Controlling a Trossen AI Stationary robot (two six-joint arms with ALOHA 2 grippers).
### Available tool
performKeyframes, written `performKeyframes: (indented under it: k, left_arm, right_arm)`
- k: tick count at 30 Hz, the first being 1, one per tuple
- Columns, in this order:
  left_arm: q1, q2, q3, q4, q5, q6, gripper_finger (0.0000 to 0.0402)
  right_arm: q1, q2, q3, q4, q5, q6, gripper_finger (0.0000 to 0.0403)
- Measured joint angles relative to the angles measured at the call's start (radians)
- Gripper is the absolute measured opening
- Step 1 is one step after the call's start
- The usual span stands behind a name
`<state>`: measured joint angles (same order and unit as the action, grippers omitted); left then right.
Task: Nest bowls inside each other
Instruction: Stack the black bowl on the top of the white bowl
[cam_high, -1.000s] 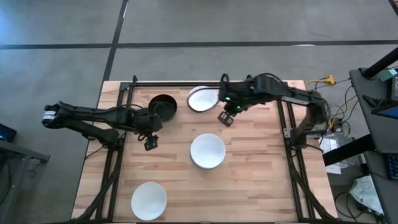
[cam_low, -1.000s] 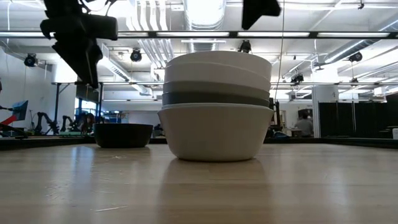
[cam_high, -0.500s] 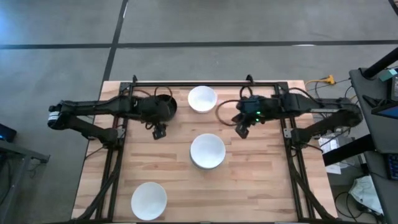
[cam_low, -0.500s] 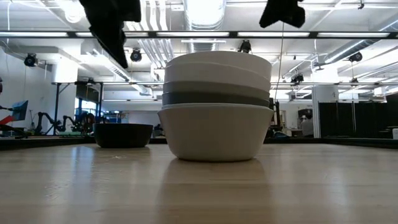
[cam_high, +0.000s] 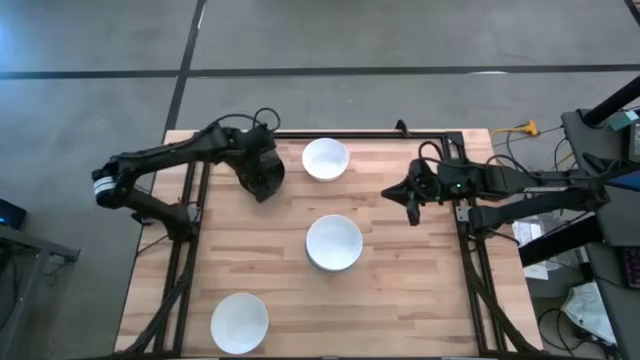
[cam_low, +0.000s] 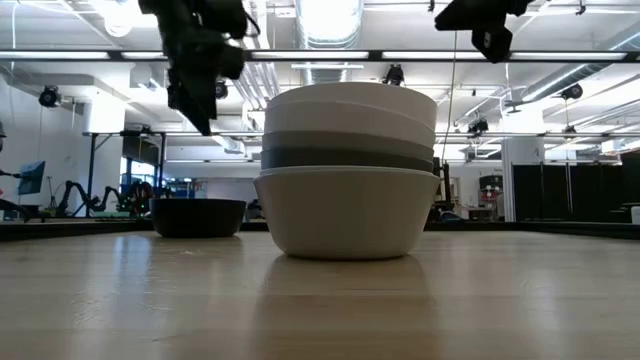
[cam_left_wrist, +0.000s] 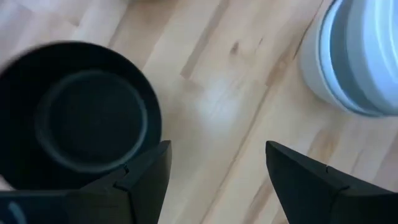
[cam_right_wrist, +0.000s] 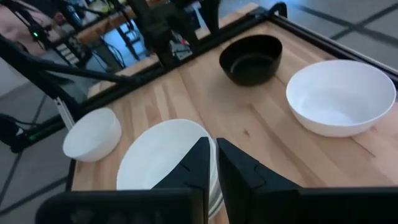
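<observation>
A black bowl (cam_left_wrist: 74, 118) rests on its base at the far left of the table. My left gripper (cam_left_wrist: 214, 168) hangs open above its right side and touches nothing. A single white bowl (cam_high: 325, 159) sits near the far edge. A stack of nested bowls (cam_high: 333, 243), white with a dark grey one between (cam_low: 348, 158), stands mid-table. Another white bowl (cam_high: 239, 322) sits at the near left. My right gripper (cam_high: 410, 200) is shut and empty, in the air right of the stack.
Black frame rails run along the table's far edge (cam_high: 330, 134) and down both sides. Bare wood lies between the stack and the right rail (cam_high: 462, 250), and between the black bowl and the far white bowl.
My left gripper has swung toward the far edge and a little right, ending over the black bowl, still open. My right gripper has drawn back from the far white bowl toward the table's right edge and tipped up from pointing down toward level. The bowls have stayed put.
</observation>
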<state>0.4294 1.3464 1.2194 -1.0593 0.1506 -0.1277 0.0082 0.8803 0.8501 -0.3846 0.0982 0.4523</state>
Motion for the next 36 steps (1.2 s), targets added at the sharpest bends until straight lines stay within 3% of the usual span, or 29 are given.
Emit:
performKeyframes:
  k: [9,17,26,36]
  left_arm:
    - [0.049,0.218,0.112,-0.012,-0.007,-0.073,0.0244]
    - [0.051,0.391,0.136,-0.021,-0.031,-0.117,0.0233]
    - [0.056,0.447,0.134,-0.020,-0.034,-0.156,0.0171]
    - [0.056,0.478,0.132,-0.017,-0.122,-0.181,0.0126]
  right_arm:
    - [0.000,-0.056,-0.064,0.046,0.003,-0.029,0.0022]
    - [0.000,-0.058,-0.065,0.046,-0.004,-0.114,0.0022]
    - [0.000,-0.082,-0.065,-0.016,-0.053,-0.125,0.0023]
    - [0.000,-0.123,-0.065,-0.034,-0.054,-0.113,0.0023]
